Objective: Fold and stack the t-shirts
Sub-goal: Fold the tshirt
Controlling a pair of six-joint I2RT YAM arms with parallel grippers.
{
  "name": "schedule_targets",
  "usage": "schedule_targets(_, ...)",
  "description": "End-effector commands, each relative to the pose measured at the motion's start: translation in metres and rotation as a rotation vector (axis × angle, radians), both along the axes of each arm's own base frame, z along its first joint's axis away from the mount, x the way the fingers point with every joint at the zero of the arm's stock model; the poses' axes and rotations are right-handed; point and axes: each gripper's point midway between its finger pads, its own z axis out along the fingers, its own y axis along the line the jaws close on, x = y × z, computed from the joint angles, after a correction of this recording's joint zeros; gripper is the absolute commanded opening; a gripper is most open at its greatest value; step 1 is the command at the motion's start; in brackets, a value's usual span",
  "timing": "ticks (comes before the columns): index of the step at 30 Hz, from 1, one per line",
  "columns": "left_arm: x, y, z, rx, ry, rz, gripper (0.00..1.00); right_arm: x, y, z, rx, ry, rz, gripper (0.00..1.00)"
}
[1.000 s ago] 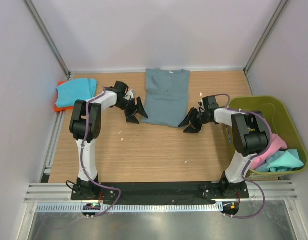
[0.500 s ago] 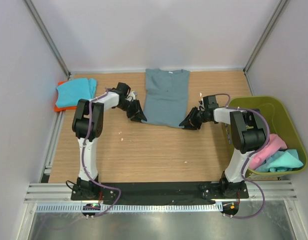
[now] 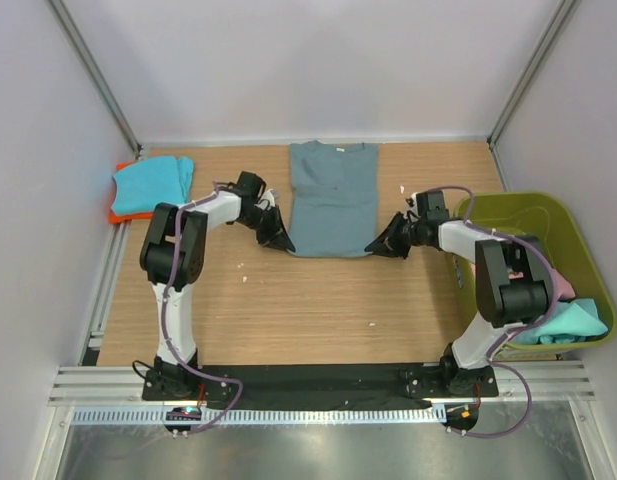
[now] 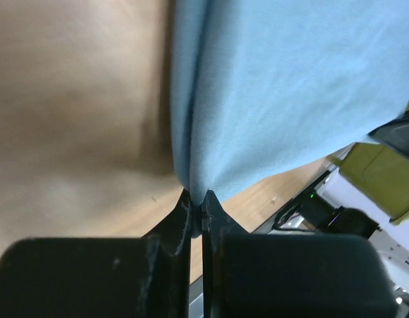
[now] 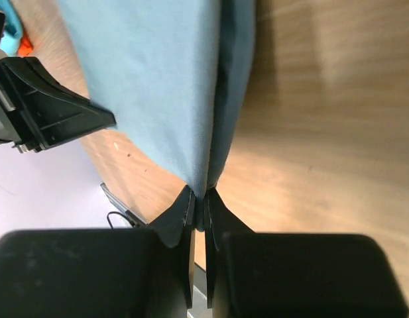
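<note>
So this looks like the middle of folding the blue-grey shirt (image 3: 333, 195). It lies flat on the wooden surface (image 3: 308, 300) as a narrow rectangle with the sleeves apparently tucked in already, and it stretches away from both sets of fingertips toward the far wall. The left hand (image 3: 276, 237) is pinched tight on one bottom corner, and its wrist view shows the cloth edge caught right between the closed tips (image 4: 197, 199). The right hand (image 3: 381, 245) does the same on the other corner, fingers clamped with doubled cloth between them (image 5: 199, 195). The whole hem sits between the two hands. I'd say the next move is pulling the whole shirt by both corners away from the far wall. That needs both hands to go level and at the same pace, or the layers will slide and bunch. A folded turquoise shirt (image 3: 153, 185) waits well out past the left hand, and the basket (image 3: 508, 210) is just beyond the right one.
</note>
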Motion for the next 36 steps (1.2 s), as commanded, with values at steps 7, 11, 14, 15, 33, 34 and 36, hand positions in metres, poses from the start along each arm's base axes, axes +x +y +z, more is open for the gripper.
schedule_targets(7,-0.050,-0.021,0.084,-0.028,-0.224,-0.122,0.00,-0.025,-0.005,0.063,0.002,-0.167,0.046,0.01)
schedule_targets(11,-0.075,-0.016,0.093,-0.027,-0.234,-0.137,0.00,-0.040,-0.007,0.076,-0.007,-0.192,0.063,0.01)
schedule_targets(14,-0.089,-0.008,0.094,-0.016,-0.236,-0.142,0.00,-0.049,-0.009,0.084,-0.014,-0.206,0.073,0.01)
schedule_targets(15,-0.092,-0.007,0.093,-0.014,-0.232,-0.142,0.00,-0.051,-0.009,0.085,-0.015,-0.207,0.077,0.02)
schedule_targets(33,0.030,-0.012,0.159,-0.009,-0.507,-0.076,0.00,0.059,-0.002,0.139,-0.024,-0.429,0.069,0.01)
schedule_targets(34,0.044,-0.009,0.156,-0.005,-0.506,-0.062,0.00,0.074,-0.001,0.134,-0.022,-0.422,0.067,0.01)
schedule_targets(36,0.076,-0.010,0.181,-0.016,-0.594,-0.034,0.00,0.106,-0.001,0.159,-0.020,-0.498,0.056,0.02)
